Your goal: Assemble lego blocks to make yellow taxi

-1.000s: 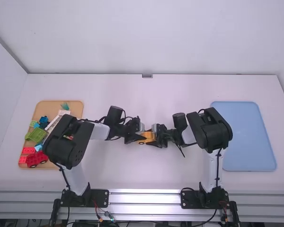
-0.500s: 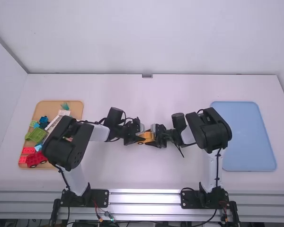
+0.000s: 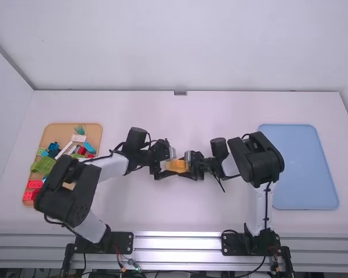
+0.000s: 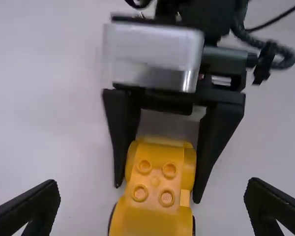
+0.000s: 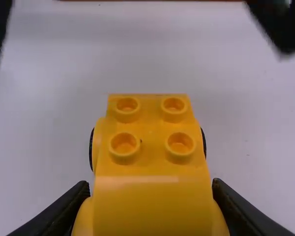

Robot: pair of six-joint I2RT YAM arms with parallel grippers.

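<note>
The principal risk lies with the two arms working close together at mid-frame: should the left claw (image 4: 152,191) shut off-line, it would likely push the yellow car (image 3: 176,166) askew or knock the right claw (image 5: 151,184). The left claw stands wide apart, one finger either side of the car, touching neither flank; the right claw is clamped on the car's body. Letting go with the right claw before the left has a hold would probably drop or tip the car. A lesser risk is that a shallow pinch on the rounded sides lets it twist, leaving the bare studs (image 5: 125,143) crooked for the next block. Containers: the tan tray (image 3: 55,133), at the left of the frame and partly beneath the left arm (image 3: 66,185), holds a green block (image 3: 44,165), red blocks (image 3: 35,184), a white brick (image 3: 79,138), blue blocks (image 3: 53,147) and a small teal piece (image 3: 80,130). The blue tray (image 3: 304,168) lies at the right of the frame, beside the right arm (image 3: 256,159).
</note>
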